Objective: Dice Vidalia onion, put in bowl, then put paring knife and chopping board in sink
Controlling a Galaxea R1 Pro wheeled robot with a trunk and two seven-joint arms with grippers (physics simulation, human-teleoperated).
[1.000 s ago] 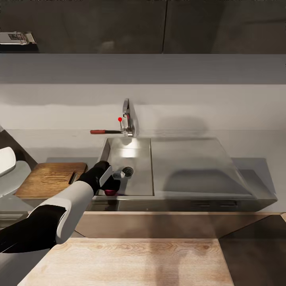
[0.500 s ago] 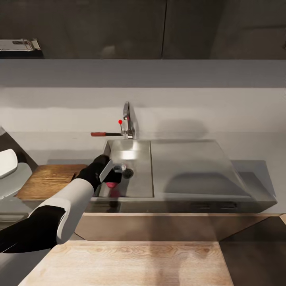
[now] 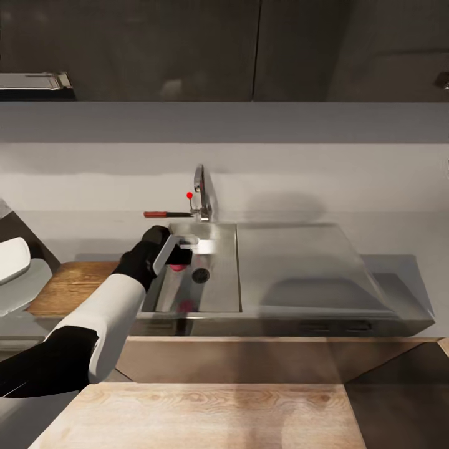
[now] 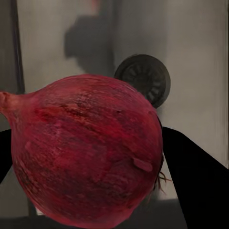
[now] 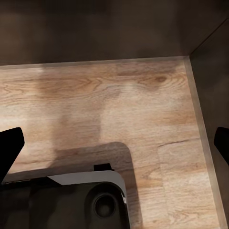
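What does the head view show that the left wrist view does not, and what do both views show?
Head view alone: the paring knife on the countertop behind the sink, the faucet, the chopping board and the bowl. Left wrist view alone: the onion's skin close up, with its stem tip and small roots. Both: the onion held in the left gripper above the round drain.
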